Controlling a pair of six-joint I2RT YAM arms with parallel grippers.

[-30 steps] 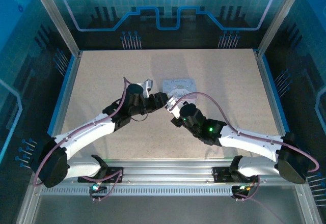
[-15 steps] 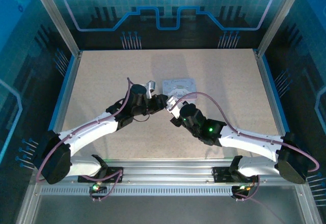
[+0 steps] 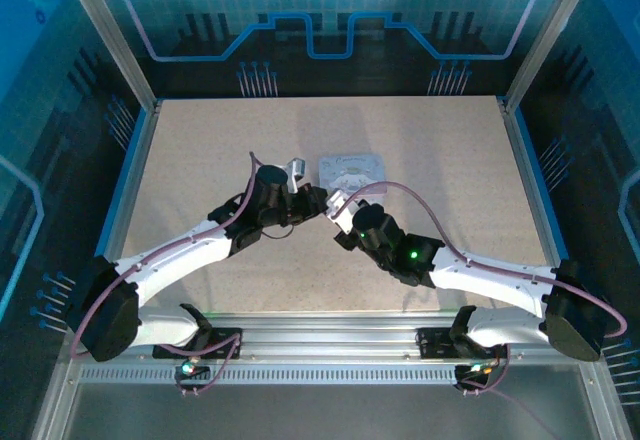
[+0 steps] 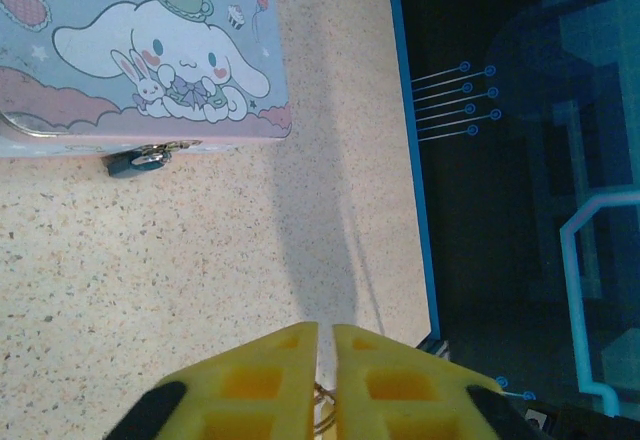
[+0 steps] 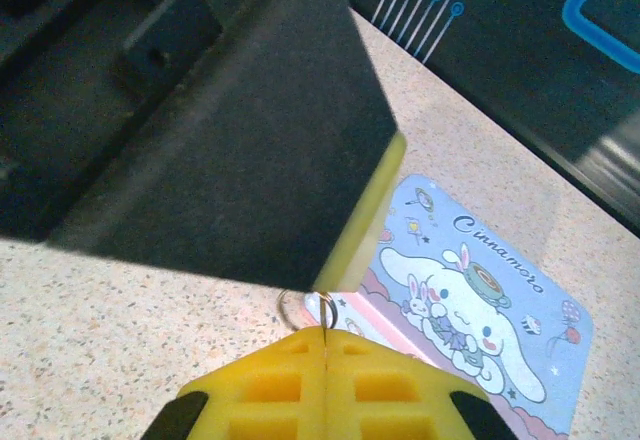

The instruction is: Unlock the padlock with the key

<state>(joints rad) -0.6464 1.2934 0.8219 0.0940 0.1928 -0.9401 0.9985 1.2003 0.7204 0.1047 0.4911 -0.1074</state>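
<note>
Speckled beige table [image 3: 200, 140] lies under a blue-lit cage, and my two arms meet near its middle. Just beyond the meeting point, toward 12 o'clock in the top view, sits the pale blue cartoon box [image 3: 348, 170].

What is new: one second ago my left claw [image 4: 326, 335] stood half open and a little back from the right one. It has since moved in toward 3 o'clock and clenched. Between its yellow fingers [image 4: 260, 380] only a thin slit is left, and a small wire ring [image 4: 322, 415] shows in that slit. My right claw [image 5: 327, 335] is clenched as before, and the same ring pokes out of its tips, with the left claw's yellow pad [image 5: 365, 210] meeting it from 12 o'clock. So the key [image 5: 323, 310] is, as I judge, pinched by both claws at once, at its ring end. The blade is hidden, and I cannot say how it points.

The padlock [image 4: 135, 163] sits against the edge of the box, at about 10 o'clock from my left fingertips in the left wrist view, well apart from them and untouched.

For the task this looks like a handover of the key, not yet the unlocking. Next, I think, the right claw must release so that the left one carries the key alone. The risk is that such a small sliver slips or turns when one grip lets go.
</note>
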